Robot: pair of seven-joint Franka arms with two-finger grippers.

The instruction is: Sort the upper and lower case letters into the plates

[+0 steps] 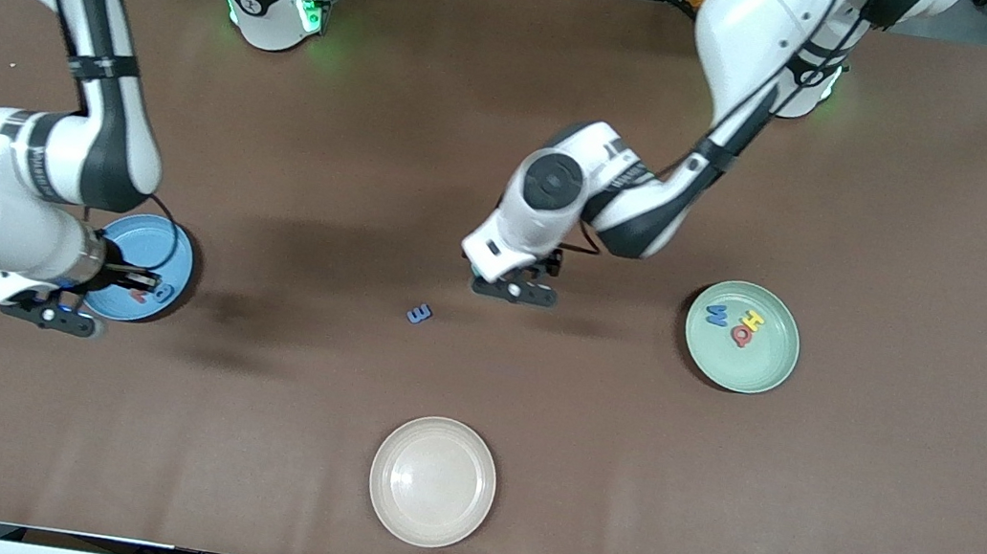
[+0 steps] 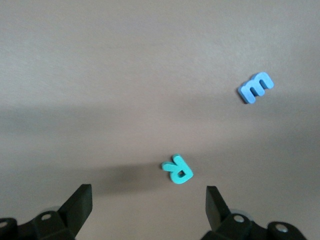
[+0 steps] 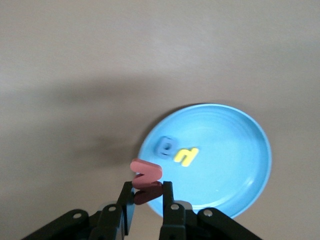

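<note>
Pink letter (image 3: pixel 146 176) clamped in my right hand (image 3: pixel 146 199) over the blue plate (image 3: pixel 235 165), my left hand (image 2: pixel 148 200) spread apart over the teal letter (image 2: pixel 178 169) on the worktop (image 1: pixel 855 521).

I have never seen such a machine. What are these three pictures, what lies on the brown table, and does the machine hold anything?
Two white robot arms work at a brown table. One picture looks down from a high camera; the other two come from cameras on the wrists. The right end effector is shut on a small red foam letter over the light blue round plastic plate, which holds two letters. The left end effector is open above a teal foam letter R, with a blue foam letter beside it. The pale mint green round plate holds three letters. A cream-beige round plate lies nearest the high camera.
</note>
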